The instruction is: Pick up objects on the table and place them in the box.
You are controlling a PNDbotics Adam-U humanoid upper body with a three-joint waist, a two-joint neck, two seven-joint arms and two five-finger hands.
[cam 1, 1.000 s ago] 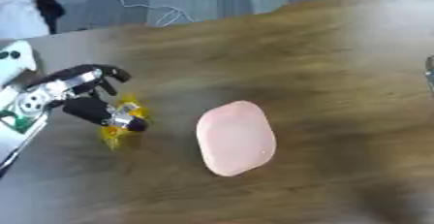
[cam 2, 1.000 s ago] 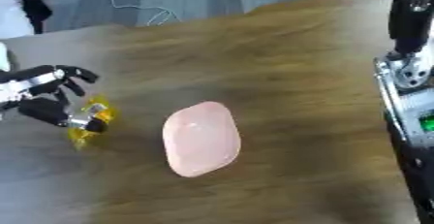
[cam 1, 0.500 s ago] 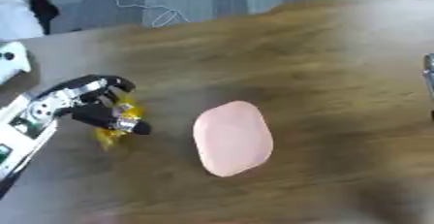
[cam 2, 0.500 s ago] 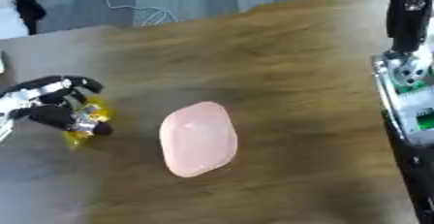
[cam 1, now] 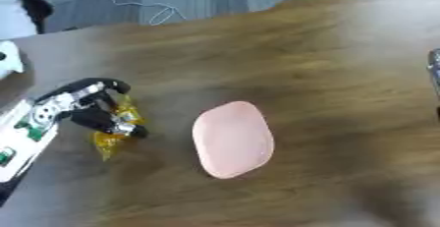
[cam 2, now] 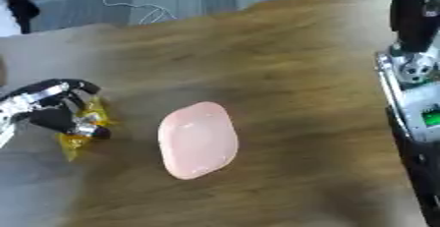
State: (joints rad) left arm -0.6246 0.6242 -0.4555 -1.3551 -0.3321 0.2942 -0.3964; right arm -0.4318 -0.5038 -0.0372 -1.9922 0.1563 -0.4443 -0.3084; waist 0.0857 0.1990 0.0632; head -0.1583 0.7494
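Two task items in view on the bench: a yellow crinkly packet at the left and a pink rounded-square dish near the middle, both in the nearer half of the wood top.

Change over the last second: the left hand has dropped lower and drawn closer over the packet, its fingers now down around it, where a second ago they sat higher and more beside it. The packet has stayed roughly where it was and looks to be resting on the bench (contact underneath not clearly visible). Pink dish unmoved. Reading: hand is still open over the packet, lift not yet done, so no item is shown reaching the box.

Left hand state: fingers arched over the top of the packet, thumb side at its below-right, not yet clamped on the packet; yellow film shows between and beneath the dark fingertips.

Pink dish lies flat, just right of the packet, apart from the hand.

Right arm stands along the right edge in the right eye view; its hand is visible at the top right.

Farther back: bare wood, then grey floor with a loose white cable. Box is likely the pink dish, in both views.
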